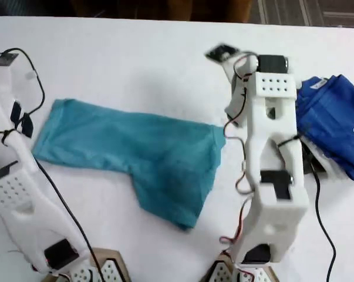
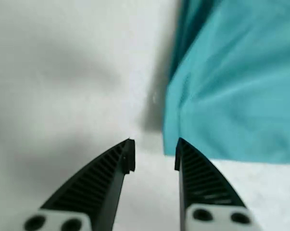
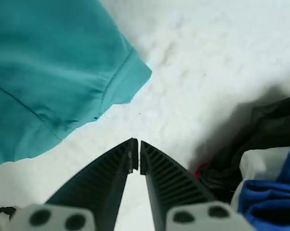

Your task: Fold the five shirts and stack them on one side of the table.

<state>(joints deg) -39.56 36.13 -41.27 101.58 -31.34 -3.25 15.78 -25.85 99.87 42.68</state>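
The left gripper (image 2: 153, 156), fingers slightly apart and empty, sits just beside the teal shirt (image 1: 135, 153) lying mid-table, while the right gripper (image 3: 136, 155), fingers together on nothing, hangs between it and the blue-topped shirt pile (image 1: 335, 117) at right.

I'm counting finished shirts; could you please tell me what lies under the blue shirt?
Under the blue shirt, a white layer and a dark garment peek out at the edge. How many pieces the pile holds is covered.
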